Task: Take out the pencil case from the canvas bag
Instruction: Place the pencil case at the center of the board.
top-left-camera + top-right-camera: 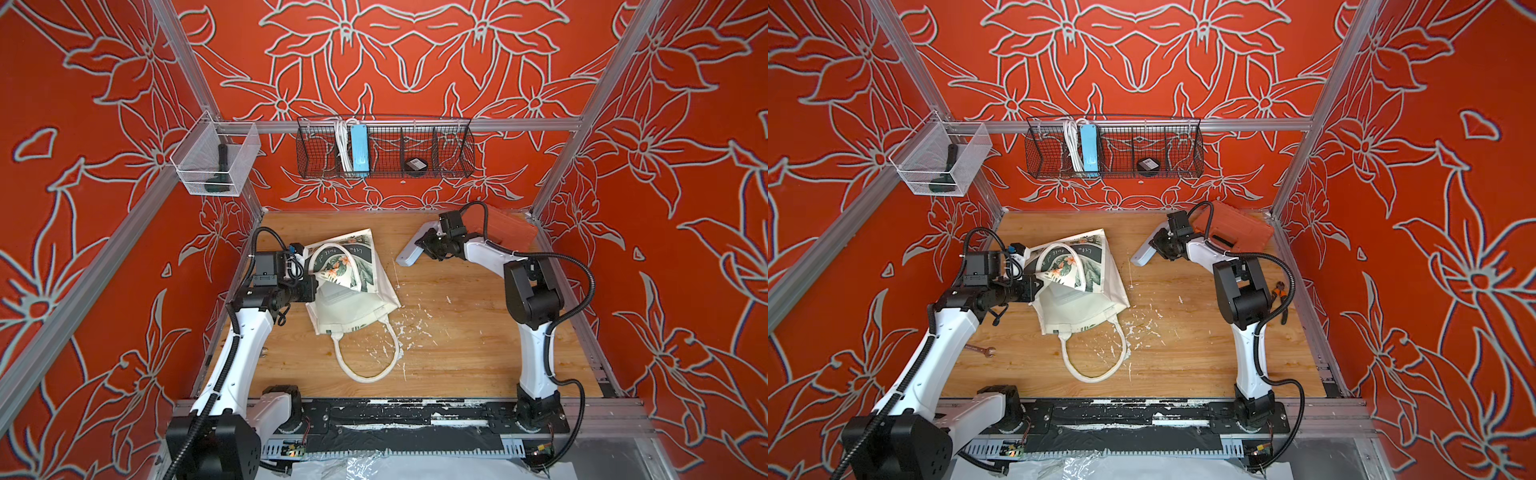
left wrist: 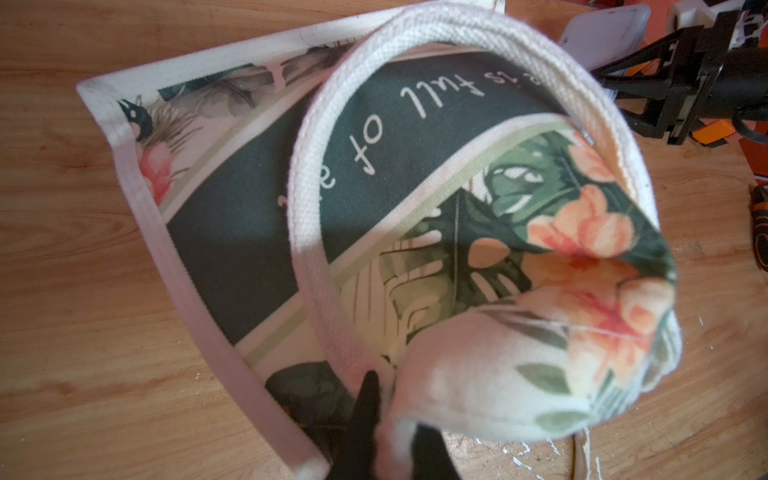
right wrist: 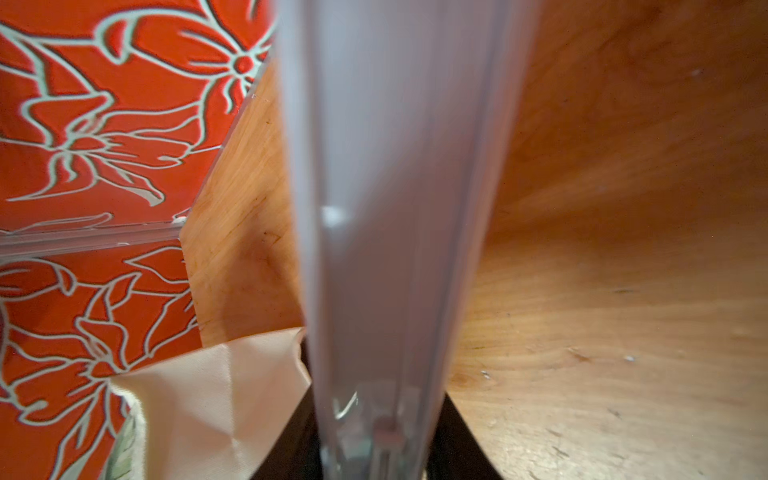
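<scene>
Far left first: the left gripper (image 2: 392, 428) is clamped right down on a fold of cloth at the rim of the canvas bag (image 1: 353, 307), so that edge is hitched up a bit. The bag itself lies slumped on the wooden table (image 1: 457, 353), left of the middle, mouth gaping so you can see the pale inside. The printed panel faces up, with one white handle (image 2: 316, 208) looped over the print and the other handle (image 1: 365, 376) flopped on the table toward the near edge.

Right of the bag and clear of it is the pencil case (image 1: 409, 253), a slim pale grey box, fully out of the bag and tilted. The right gripper (image 1: 427, 246) has its upper end, jaws only partly apart and snug against both sides in the right wrist view. Behind that arm, an orange box (image 1: 1237, 230) sits in the far right corner.
</scene>
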